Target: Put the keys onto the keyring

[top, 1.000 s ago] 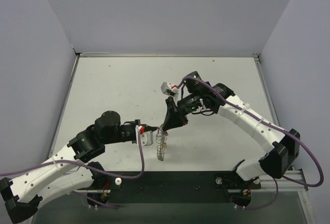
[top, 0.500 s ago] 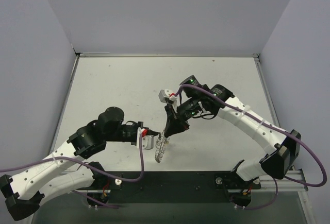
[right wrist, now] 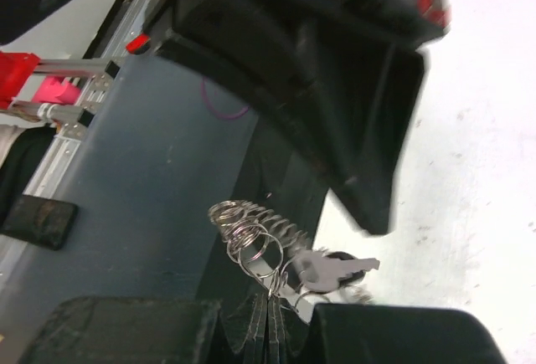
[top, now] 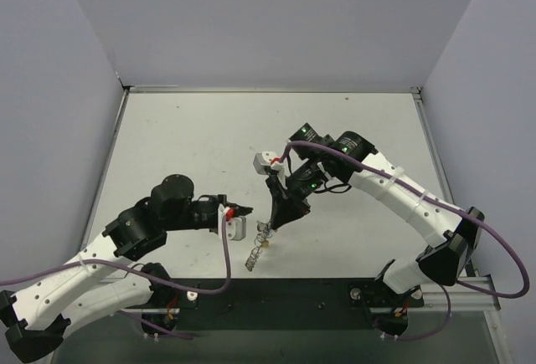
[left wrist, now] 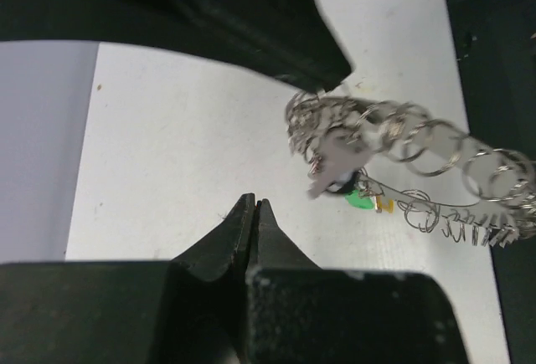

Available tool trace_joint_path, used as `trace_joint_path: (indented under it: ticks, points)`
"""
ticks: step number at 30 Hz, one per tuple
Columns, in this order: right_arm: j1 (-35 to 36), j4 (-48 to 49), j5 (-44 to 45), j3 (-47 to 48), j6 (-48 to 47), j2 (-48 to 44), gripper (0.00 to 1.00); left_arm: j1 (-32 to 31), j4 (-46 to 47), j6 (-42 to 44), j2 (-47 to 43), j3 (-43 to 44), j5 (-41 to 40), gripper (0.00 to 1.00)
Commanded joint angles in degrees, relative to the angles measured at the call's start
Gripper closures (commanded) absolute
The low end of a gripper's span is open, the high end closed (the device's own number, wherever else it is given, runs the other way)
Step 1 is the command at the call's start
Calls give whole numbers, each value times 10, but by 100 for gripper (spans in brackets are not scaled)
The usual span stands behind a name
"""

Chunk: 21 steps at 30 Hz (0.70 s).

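The keyring (top: pixel 257 245), a long silvery coil of wire loops, hangs over the table from my right gripper (top: pixel 270 223), which is shut on its upper end. The right wrist view shows the keyring (right wrist: pixel 249 228) pinched at the right gripper (right wrist: pixel 271 304), with a silver key (right wrist: pixel 335 269) dangling beside it. In the left wrist view the keyring (left wrist: pixel 419 142) stretches to the right, and keys with a silver blade (left wrist: pixel 333 163), a green head (left wrist: pixel 360 201) and a yellow head (left wrist: pixel 385 206) hang on it. My left gripper (left wrist: pixel 254 203) is shut on nothing, a short way left of the ring (top: pixel 248 209).
The white table (top: pixel 184 146) is walled by grey panels at the back and sides. A black rail (top: pixel 293 293) with the arm bases runs along the near edge, just below the hanging ring.
The right gripper has carried the keyring a little toward the near edge, and its hanging end has swung left. The left gripper, close against the ring earlier, now stands apart from it.
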Motion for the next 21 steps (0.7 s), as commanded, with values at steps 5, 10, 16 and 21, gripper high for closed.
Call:
trace_joint_path:
  ticks: [5, 10, 16, 21]
  points:
    - [6, -94, -36, 18, -26, 0, 100, 11, 67, -40, 8, -3, -39, 100]
    - [6, -92, -31, 17, -28, -1, 100, 11, 83, -42, 5, -10, -22, 100]
    - [4, -88, -28, 20, -31, -7, 100, 11, 90, -54, -3, -19, -9, 100]
    - [1, -54, -13, 13, -9, -26, 100, 11, 133, -93, -22, -31, -4, 100]
